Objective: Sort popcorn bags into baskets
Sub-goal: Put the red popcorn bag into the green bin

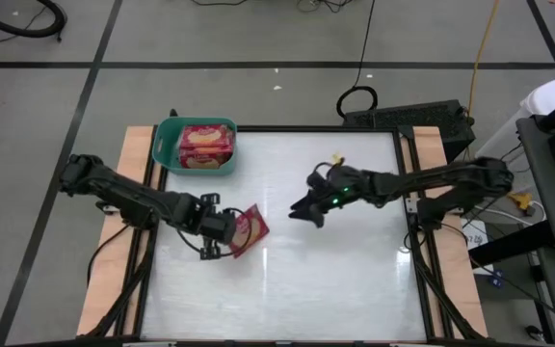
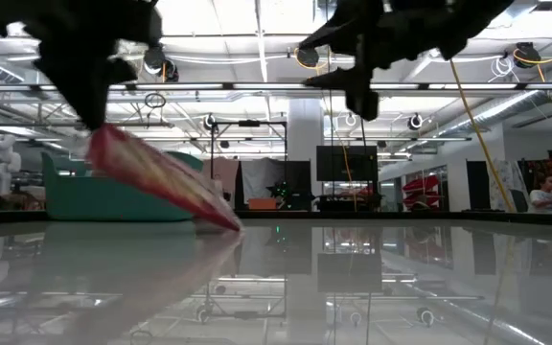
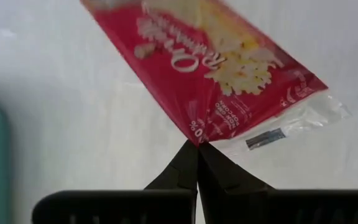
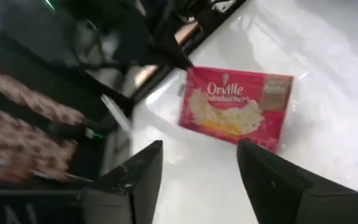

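Observation:
A red popcorn bag point(image 1: 250, 229) with a cream popcorn picture is in my left gripper point(image 1: 222, 234), left of the table's middle. In the low view the bag point(image 2: 161, 177) slopes down from that gripper point(image 2: 89, 120). The teal basket point(image 1: 196, 146) stands at the far left corner, with more red bags point(image 1: 205, 145) lying flat inside. My right gripper point(image 1: 306, 212) hovers open near the table's middle, to the right of the held bag and touching nothing. In its wrist view the bag point(image 4: 235, 109) lies ahead of the open fingers point(image 4: 199, 149). My left gripper is shut on the bag, pinching a corner of its red edge point(image 3: 196, 135) beside the clear wrapper flap point(image 3: 303, 121). The fingers point(image 3: 182, 168) come from the table's left. The bag slants down away from them, its lower end point(image 2: 230, 223) at the table surface.
The glossy white table top point(image 1: 335, 289) is framed by wooden side rails point(image 1: 114, 280) and a dark edge. A black box and cables point(image 1: 408, 118) lie beyond the far edge. Bare table surface stretches toward the near edge.

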Motion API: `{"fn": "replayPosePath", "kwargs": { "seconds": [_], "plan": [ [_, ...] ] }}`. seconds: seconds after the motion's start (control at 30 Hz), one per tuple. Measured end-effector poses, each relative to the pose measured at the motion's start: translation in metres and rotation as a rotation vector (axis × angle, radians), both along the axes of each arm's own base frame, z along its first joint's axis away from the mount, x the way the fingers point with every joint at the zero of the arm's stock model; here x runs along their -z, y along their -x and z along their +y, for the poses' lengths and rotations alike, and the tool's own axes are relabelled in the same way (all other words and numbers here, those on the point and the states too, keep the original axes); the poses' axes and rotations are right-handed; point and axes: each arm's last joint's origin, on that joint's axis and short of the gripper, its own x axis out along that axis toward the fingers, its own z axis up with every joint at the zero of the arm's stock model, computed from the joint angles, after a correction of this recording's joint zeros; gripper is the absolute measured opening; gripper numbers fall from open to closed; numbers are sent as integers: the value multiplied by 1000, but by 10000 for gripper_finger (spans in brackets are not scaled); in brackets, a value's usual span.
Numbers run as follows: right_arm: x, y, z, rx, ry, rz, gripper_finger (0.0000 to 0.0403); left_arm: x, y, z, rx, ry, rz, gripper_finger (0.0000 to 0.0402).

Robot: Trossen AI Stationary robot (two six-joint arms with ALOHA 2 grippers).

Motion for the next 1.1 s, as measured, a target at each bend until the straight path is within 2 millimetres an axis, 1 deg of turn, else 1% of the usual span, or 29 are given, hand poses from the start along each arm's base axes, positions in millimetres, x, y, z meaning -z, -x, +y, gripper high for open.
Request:
{"fn": "replayPosePath", "kwargs": {
  "seconds": [0.13,0.23,0.37,0.47,0.63,0.77,0.9,1.0,1.1],
  "plan": [
    [20,-14,1,36,192,23,230,-16,-5,3,50,-45,-25,1],
    [35,-24,-5,43,241,14,249,-27,-7,6,73,-63,-31,1],
    [59,-40,-21,-3,131,-46,262,-44,-7,7,105,-108,-36,0],
    [76,-52,-29,-20,66,-127,266,-54,-9,5,139,-116,-65,0],
    [103,-64,-40,-48,-75,-236,267,-71,-11,3,219,-151,-103,0],
    [106,-79,-44,-89,-125,-283,267,-87,-12,0,230,-188,-158,0],
    [98,-94,-45,-133,-129,-326,267,-100,-12,-3,271,-217,-197,0],
    [91,-99,-45,-135,-117,-355,267,-107,-12,-4,270,-243,-225,0],
    [91,-99,-44,-136,-119,-354,267,-112,-12,-4,259,-257,-239,0]
  ]
}}
